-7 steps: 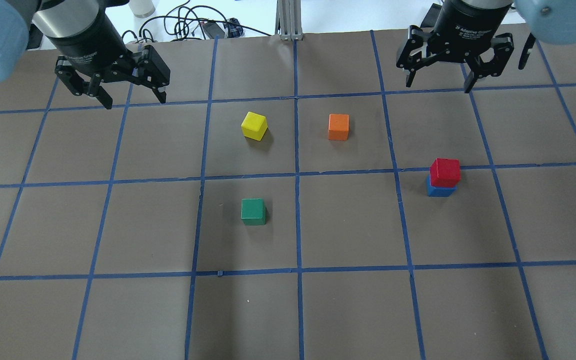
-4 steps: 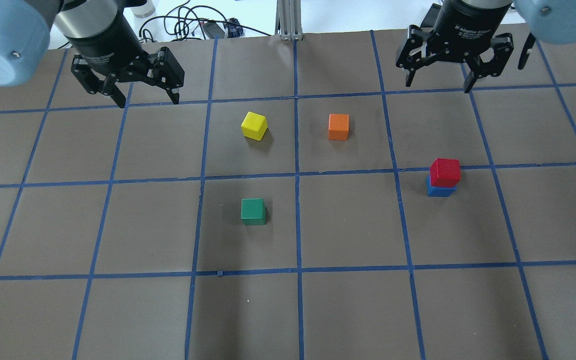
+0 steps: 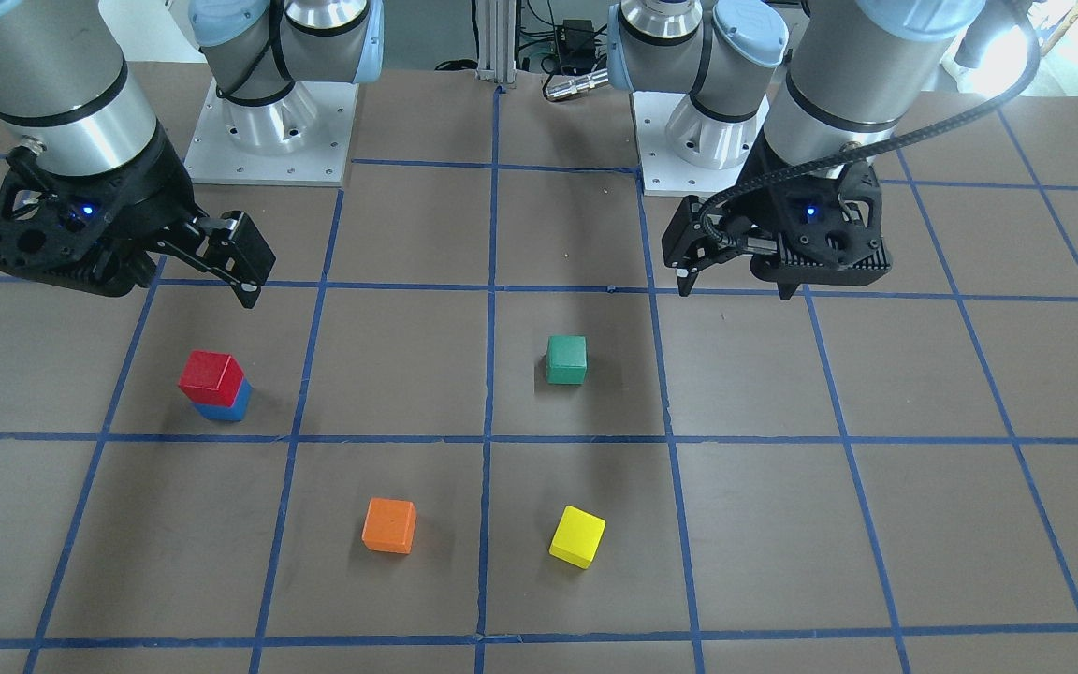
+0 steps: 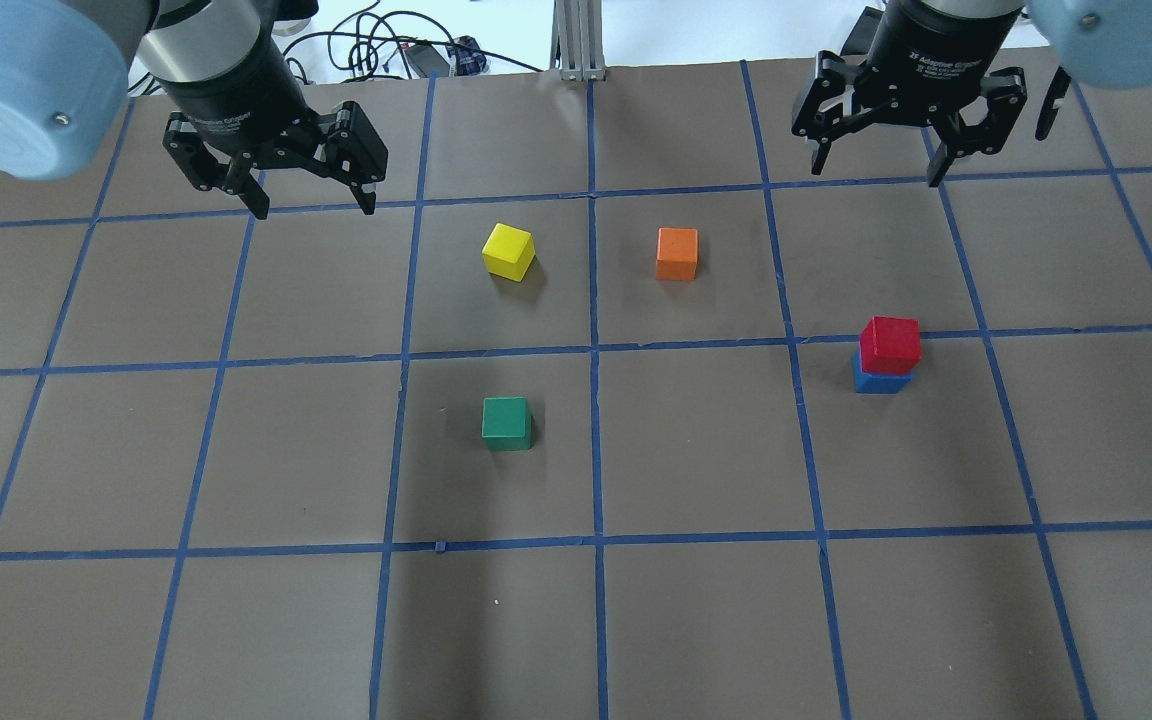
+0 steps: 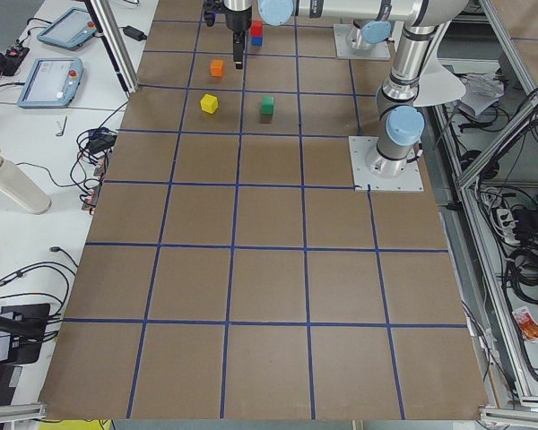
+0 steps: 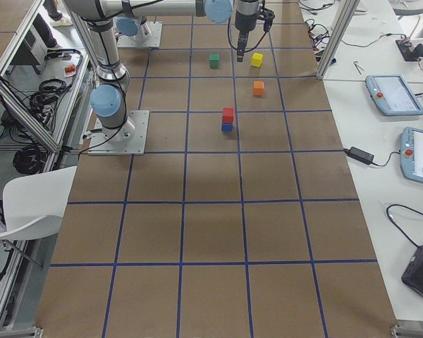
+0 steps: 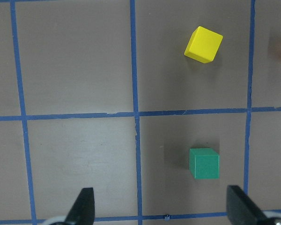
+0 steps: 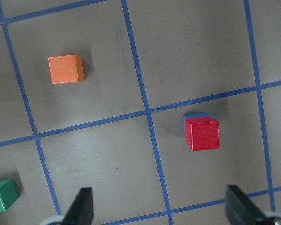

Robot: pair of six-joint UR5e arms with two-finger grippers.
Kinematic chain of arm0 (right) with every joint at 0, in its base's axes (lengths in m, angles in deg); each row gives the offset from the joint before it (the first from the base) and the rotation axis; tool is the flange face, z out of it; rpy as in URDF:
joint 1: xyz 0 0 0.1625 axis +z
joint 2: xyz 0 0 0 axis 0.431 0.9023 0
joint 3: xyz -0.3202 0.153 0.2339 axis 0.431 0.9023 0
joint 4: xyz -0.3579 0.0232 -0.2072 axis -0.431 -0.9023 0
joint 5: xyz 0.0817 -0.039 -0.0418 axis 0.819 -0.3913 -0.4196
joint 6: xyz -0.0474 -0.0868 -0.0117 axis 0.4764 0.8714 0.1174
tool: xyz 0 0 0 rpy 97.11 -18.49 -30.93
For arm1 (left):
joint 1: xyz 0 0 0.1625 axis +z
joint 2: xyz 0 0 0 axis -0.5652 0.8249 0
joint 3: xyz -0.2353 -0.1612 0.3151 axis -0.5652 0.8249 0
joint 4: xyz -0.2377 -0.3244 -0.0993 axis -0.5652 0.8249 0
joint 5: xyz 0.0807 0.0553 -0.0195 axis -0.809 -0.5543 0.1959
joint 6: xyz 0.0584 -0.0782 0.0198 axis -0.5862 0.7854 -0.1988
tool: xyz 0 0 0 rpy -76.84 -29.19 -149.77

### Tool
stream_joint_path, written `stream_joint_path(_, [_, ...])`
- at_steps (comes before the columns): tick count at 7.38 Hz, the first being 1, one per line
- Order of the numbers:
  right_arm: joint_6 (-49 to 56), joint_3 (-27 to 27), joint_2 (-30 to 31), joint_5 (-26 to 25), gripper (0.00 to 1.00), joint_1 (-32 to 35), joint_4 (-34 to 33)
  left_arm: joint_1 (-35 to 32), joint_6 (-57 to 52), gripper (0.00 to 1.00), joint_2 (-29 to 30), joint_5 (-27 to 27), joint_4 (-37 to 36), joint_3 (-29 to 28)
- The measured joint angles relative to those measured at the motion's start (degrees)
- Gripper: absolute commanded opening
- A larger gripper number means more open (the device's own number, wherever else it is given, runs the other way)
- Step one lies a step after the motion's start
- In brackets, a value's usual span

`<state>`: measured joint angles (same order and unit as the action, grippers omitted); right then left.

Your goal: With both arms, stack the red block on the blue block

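Observation:
The red block (image 4: 890, 343) sits on top of the blue block (image 4: 876, 383) on the right side of the table, a little askew. The stack also shows in the front view, red block (image 3: 211, 373) over blue block (image 3: 223, 410), and in the right wrist view (image 8: 203, 133). My right gripper (image 4: 876, 172) is open and empty, raised well behind the stack and apart from it. My left gripper (image 4: 314, 205) is open and empty at the far left, raised above the table, left of the yellow cube.
A yellow cube (image 4: 508, 250), an orange cube (image 4: 677, 253) and a green cube (image 4: 506, 422) lie apart around the middle of the brown mat with blue tape lines. Cables and a metal post (image 4: 576, 40) lie beyond the far edge.
My left gripper has moved to the right, toward the yellow cube, still open. The right gripper and all blocks have not moved.

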<state>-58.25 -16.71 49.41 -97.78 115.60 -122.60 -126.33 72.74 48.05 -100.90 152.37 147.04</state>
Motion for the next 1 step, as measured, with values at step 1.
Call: stream_joint_path(1, [0.0, 0.0, 0.0, 0.0, 1.0, 0.0, -0.1, 0.0, 0.0, 1.0, 0.0, 0.0, 0.0, 0.0])
